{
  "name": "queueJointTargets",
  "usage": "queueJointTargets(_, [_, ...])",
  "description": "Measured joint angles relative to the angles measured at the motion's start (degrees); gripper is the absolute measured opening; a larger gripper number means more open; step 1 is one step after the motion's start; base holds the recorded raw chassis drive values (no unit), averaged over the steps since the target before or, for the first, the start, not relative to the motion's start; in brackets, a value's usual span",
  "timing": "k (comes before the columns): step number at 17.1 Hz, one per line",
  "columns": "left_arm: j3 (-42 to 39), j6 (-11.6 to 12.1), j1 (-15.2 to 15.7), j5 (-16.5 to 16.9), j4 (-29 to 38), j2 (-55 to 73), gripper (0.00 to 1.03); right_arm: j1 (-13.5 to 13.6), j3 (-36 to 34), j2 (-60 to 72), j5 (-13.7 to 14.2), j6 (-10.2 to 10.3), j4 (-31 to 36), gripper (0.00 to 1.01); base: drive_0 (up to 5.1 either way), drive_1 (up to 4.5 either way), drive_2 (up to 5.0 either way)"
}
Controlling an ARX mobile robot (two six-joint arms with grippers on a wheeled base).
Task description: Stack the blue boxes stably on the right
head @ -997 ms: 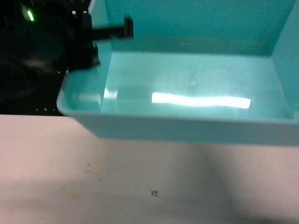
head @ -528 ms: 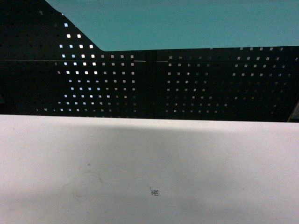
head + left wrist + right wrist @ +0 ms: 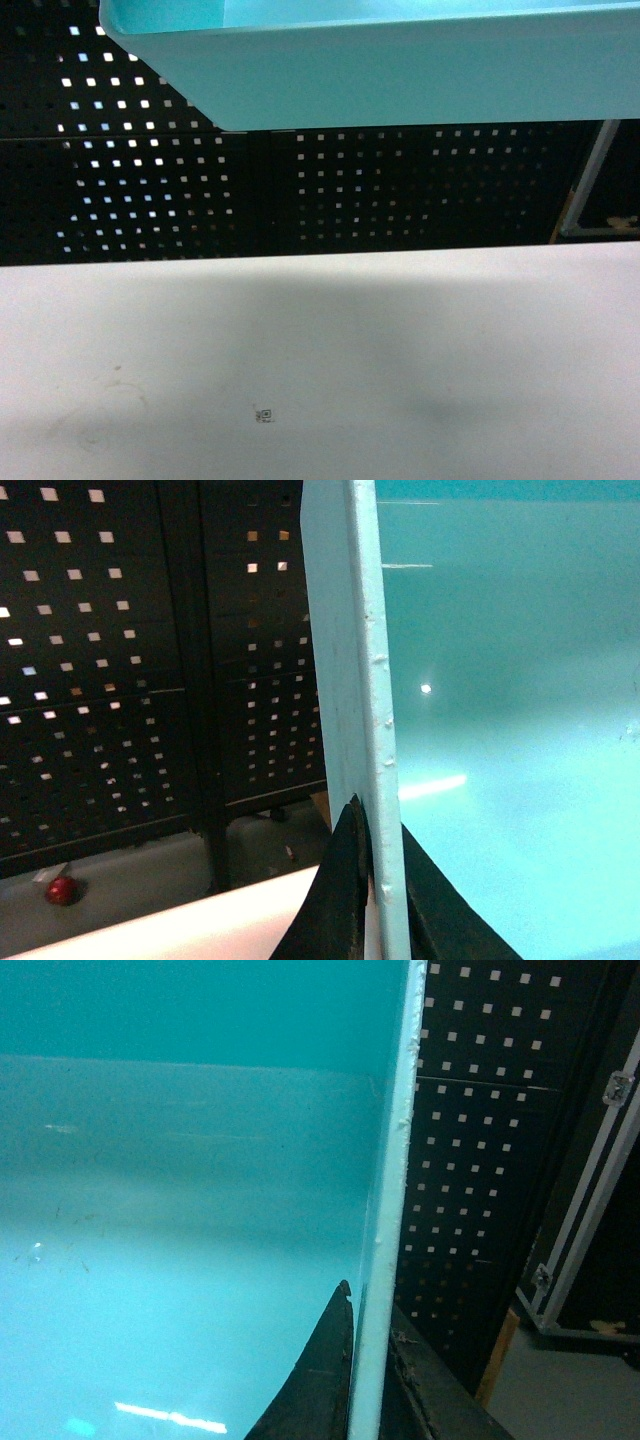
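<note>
My tub (image 3: 400, 80) hangs above the bench (image 3: 320, 350), in front of the pegboard (image 3: 300, 190) — my left tool (image 3: 375, 890) on its left wall, my right tool (image 3: 370, 1380) on its right.

Blue box (image 3: 400, 80): top edge cuts it off; interior mostly unseen.
Worktop marker (image 3: 265, 415): perhaps a code, too small to read.
Grippers: out of head view.

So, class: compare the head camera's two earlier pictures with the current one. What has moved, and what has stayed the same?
The turquoise tub went from hanging lower above the table to up at the frame's top. The small marker and the pegboard slid left in view, so the camera turned or moved. The left tool and right tool each clamp an end wall; earlier pictures show only a dark tool at the left end.
</note>
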Motion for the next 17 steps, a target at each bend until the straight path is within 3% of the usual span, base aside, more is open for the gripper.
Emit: queueJointTargets(17, [0.0, 0.0, 0.0, 0.0, -0.1, 0.0, 0.02, 0.0, 0.0, 0.0, 0.0, 0.0, 0.0, 0.07, -1.6, -1.59, -1.6])
